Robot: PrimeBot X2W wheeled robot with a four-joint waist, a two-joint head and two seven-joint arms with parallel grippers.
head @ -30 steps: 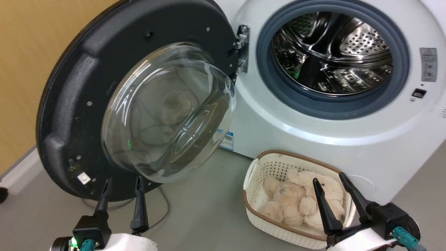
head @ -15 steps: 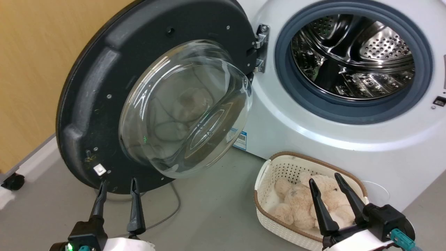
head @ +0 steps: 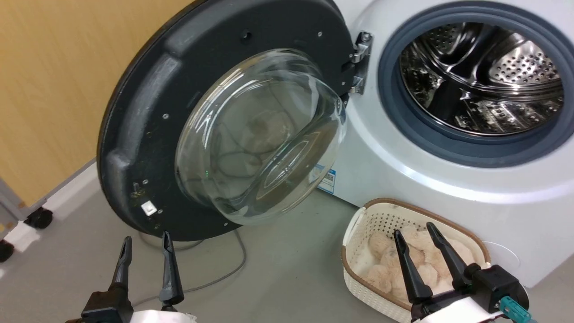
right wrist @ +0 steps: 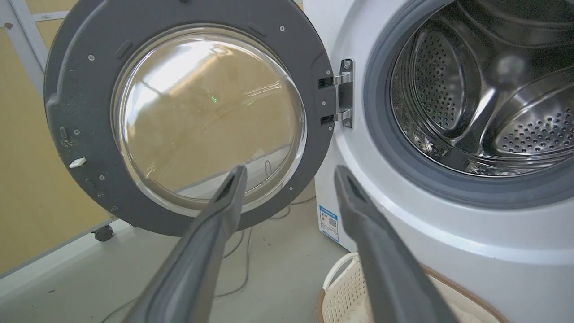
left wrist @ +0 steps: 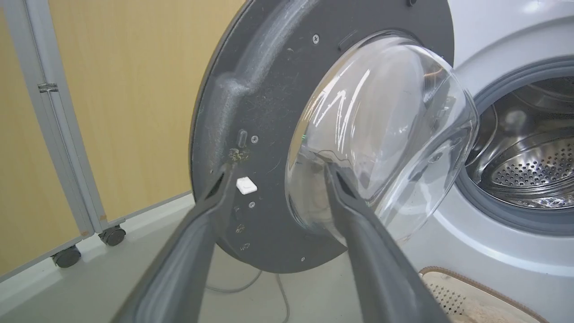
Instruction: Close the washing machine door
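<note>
Washing machine door hangs wide open at 10 o'clock in the head view. It stands upright on edge, joined by a metal hinge at its 3 o'clock rim to the washing machine, which fills the 2 o'clock side. The door's inner face is turned outward, and its glass bowl bulges along an axis toward 4 o'clock. The left gripper sits at 7 o'clock with its fingers pointing to 12, parted and holding nothing. Its tips are near the door's lower rim but apart from it. The right gripper sits at 5 o'clock with its fingers leaning toward 11, likewise spread and empty. It is in front of a white basket holding a plush toy.
</note>
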